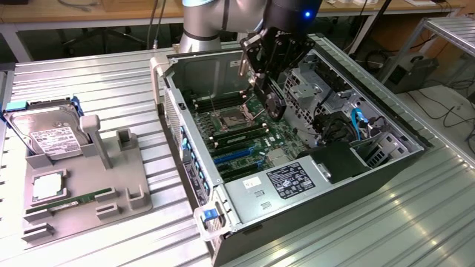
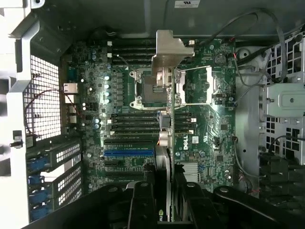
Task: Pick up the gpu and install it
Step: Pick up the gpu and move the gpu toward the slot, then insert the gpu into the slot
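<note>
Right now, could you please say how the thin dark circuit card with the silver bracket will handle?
Probably stiff and light: the thin dark circuit card runs straight from the gripper. Its silver bracket end could swing if bumped.

motherboard (image 2: 214, 143): white "dell" wordmark (image 2: 194, 140), printed sideways beside the ends of the memory slots.
hard drive (image 1: 30, 125): white label (image 1: 53, 139), print too small to read.
grey metal cover (image 1: 252, 194) at the case's near corner: black label (image 1: 291, 179), white print, illegible.
case wall: white sticker (image 2: 187, 3), cut off, unreadable.
gpu (image 2: 163, 157): small green mark, illegible.
</note>
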Robot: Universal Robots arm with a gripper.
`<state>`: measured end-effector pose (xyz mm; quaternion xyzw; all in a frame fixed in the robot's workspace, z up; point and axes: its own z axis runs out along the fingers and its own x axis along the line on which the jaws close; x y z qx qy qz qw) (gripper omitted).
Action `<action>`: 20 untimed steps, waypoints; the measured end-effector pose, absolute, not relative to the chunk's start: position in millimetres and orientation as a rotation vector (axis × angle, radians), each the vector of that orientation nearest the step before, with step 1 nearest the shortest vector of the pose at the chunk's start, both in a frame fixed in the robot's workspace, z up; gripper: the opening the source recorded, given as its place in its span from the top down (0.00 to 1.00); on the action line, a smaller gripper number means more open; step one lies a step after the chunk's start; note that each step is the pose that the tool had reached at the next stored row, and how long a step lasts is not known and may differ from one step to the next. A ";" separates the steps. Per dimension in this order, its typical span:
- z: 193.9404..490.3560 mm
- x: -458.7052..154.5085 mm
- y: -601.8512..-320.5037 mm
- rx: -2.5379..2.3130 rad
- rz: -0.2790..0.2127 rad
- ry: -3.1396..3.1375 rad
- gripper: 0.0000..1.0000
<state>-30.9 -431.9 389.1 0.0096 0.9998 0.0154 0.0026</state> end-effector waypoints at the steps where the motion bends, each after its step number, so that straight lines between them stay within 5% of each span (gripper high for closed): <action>1: 389.1 -30.9 -431.9 0.030 0.048 3.136 0.74; 20: 387.8 -30.9 -431.8 -0.257 0.049 3.127 0.74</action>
